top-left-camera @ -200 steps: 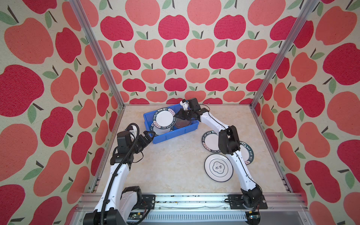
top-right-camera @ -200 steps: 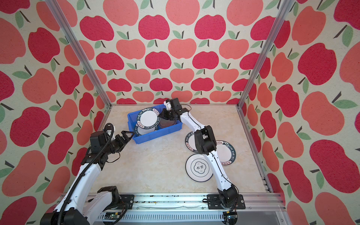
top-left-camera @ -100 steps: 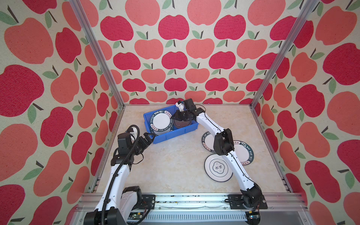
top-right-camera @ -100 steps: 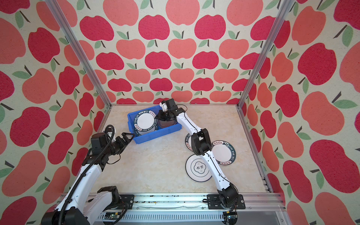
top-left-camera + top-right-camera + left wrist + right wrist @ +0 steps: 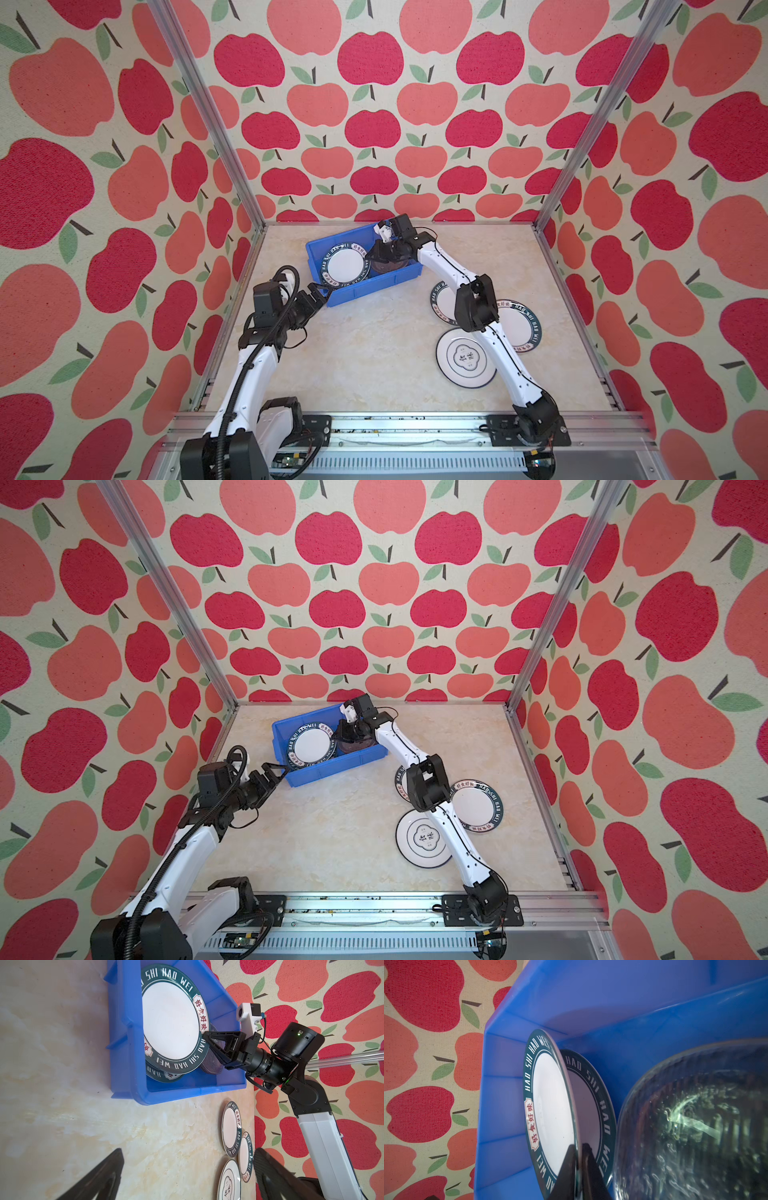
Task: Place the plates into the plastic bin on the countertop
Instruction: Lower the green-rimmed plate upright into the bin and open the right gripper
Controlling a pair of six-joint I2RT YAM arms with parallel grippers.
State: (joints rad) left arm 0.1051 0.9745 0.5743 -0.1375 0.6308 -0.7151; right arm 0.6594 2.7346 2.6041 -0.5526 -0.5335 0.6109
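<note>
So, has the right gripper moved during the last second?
Yes. Judged against the plastic bin, the right gripper has shifted left in both top views, away from the bin's right end and towards its middle.

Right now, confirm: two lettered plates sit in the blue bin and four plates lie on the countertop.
Not four: three lie on the countertop: two lettered plates and the emblem plate, as both top views show. The blue bin claim stands.

Marble countertop [image 5: 365, 357] bears blue bin [image 5: 374, 289] at back, two lettered plates [image 5: 519, 326], emblem plate [image 5: 465, 358] right.
</note>
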